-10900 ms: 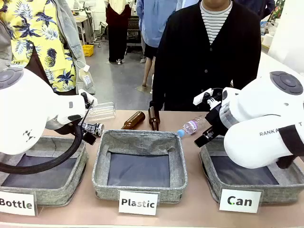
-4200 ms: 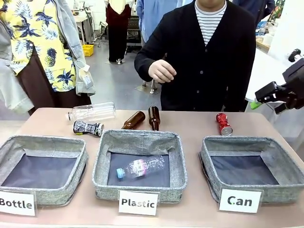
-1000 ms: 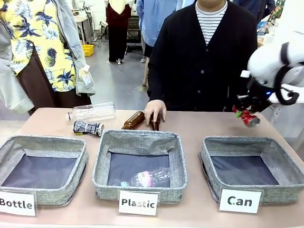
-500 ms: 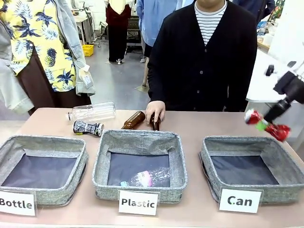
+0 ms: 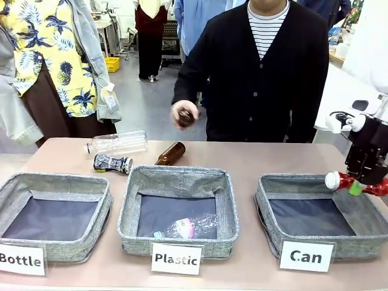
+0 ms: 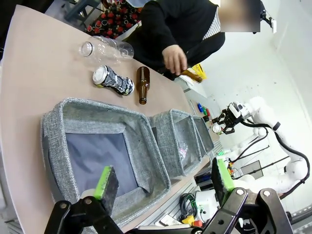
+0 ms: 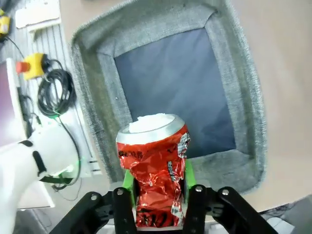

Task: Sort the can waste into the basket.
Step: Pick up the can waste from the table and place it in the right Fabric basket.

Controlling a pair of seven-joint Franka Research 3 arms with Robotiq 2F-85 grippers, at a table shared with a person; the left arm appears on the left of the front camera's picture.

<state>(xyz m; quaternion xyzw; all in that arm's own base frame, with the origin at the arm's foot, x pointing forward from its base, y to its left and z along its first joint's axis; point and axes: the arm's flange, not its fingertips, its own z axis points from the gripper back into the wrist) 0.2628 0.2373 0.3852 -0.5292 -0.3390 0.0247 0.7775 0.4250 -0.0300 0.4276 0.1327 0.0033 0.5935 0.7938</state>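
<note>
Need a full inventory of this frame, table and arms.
Grey woven-fabric baskets: three, front row on tan table: Bottle basket, Plastic basket, Can basket.
Dented red metal can: one, in right tool above Can basket's right side.
Black-and-white patterned can: one, on table behind Bottle basket.
Clear plastic bottles: two, one on table far left, one in Plastic basket.
Brown glass bottles: two, one lying behind Plastic basket, one in person's hand.
Right tool: shut on red can.
Left tool: open, empty.
Person's hand: raised, gripping bottle.

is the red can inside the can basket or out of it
Out. The right gripper holds the red can sideways in the air above the basket; the right wrist view shows it clamped, the basket beneath.
</note>
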